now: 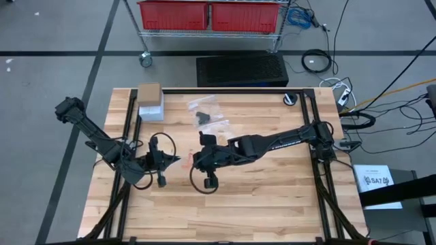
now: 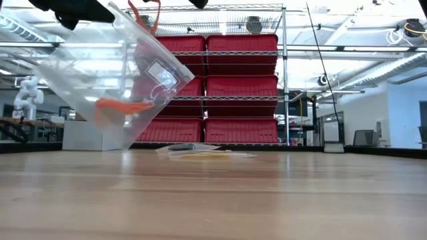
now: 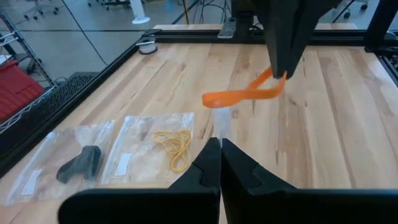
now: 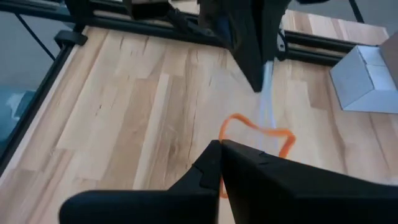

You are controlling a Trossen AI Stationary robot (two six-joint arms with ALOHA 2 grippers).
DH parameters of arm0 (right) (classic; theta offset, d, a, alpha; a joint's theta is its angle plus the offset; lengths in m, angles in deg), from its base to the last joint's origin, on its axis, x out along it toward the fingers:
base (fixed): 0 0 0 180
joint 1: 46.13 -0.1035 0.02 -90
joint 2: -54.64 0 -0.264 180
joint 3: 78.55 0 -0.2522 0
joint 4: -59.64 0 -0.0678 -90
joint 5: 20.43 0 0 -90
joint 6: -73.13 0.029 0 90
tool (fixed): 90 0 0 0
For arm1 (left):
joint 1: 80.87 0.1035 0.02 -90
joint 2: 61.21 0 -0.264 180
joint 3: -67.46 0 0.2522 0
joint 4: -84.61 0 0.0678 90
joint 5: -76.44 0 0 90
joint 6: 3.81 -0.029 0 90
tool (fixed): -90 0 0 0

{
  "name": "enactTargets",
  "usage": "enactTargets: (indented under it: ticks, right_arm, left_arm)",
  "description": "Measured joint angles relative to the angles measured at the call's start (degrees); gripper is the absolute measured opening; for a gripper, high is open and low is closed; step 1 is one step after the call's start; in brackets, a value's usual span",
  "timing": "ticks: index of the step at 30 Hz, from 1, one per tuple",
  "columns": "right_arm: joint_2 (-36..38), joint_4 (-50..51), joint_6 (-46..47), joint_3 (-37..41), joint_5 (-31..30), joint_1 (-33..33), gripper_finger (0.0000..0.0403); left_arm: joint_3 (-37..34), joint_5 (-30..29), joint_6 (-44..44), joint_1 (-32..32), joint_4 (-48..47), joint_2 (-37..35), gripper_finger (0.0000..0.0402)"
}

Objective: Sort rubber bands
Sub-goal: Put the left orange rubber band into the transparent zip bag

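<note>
Orange rubber band (image 3: 242, 94) hangs from the right gripper (image 3: 281, 73), jaws clenched on it; left gripper (image 3: 220, 144) jaws clenched on a clear bag (image 2: 117, 80).

Two slim robot arms, dark grey to black all over, built from long straight links joined by thicker rounded joints. The left arm (image 1: 102, 143) carries a loop of thin black cable near its wrist; the right arm (image 1: 272, 141) has a similar black cable loop hanging below its wrist. Each ends in two matte black, wedge-shaped fingers (image 3: 211, 174) with angular stepped bases.
</note>
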Motion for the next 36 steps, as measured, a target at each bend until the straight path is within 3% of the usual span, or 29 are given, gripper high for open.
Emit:
enactTargets:
  ticks: [36]
  right_arm:
    - [0.85, 6.22, -1.3, 0.02, -0.63, -0.98, 0.0]
  left_arm:
    - [0.0, 3.1, -0.28, -0.02, -0.71, 0.0, 0.0]
